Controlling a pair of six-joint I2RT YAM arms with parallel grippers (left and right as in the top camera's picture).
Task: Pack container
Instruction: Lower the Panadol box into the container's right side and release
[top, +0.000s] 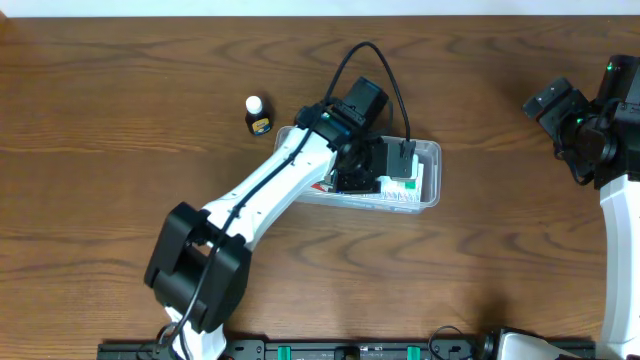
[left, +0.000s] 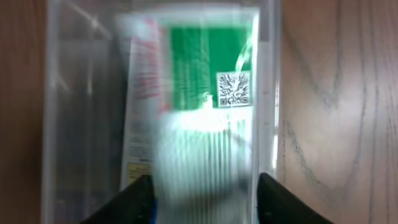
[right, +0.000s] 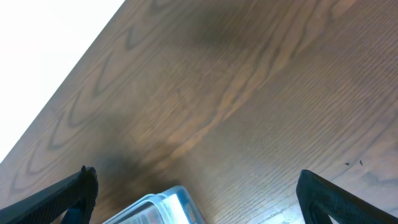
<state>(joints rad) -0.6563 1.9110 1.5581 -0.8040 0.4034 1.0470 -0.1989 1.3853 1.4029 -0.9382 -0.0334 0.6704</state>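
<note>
The clear container (top: 431, 176) sits mid-table, its wall (left: 268, 93) in the left wrist view. A green-and-white box (left: 205, 68) with a QR code lies flat inside it. My left gripper (top: 362, 172) points down above the tub. Its fingers (left: 134, 202) stand apart on either side of a white-and-green striped pack (left: 205, 162). That pack is smeared with motion while the box behind it looks sharper. Far right, my right gripper (top: 565, 118) hangs wide open over bare wood. In its wrist view nothing sits between the fingers (right: 199, 199), and a container corner (right: 165, 202) shows below.
A small dark bottle (top: 257, 113) with a white cap stands on the wood just left of the container. The left arm's black cable (top: 385, 75) loops over the tub's far side. The table's far edge meets a white surface.
</note>
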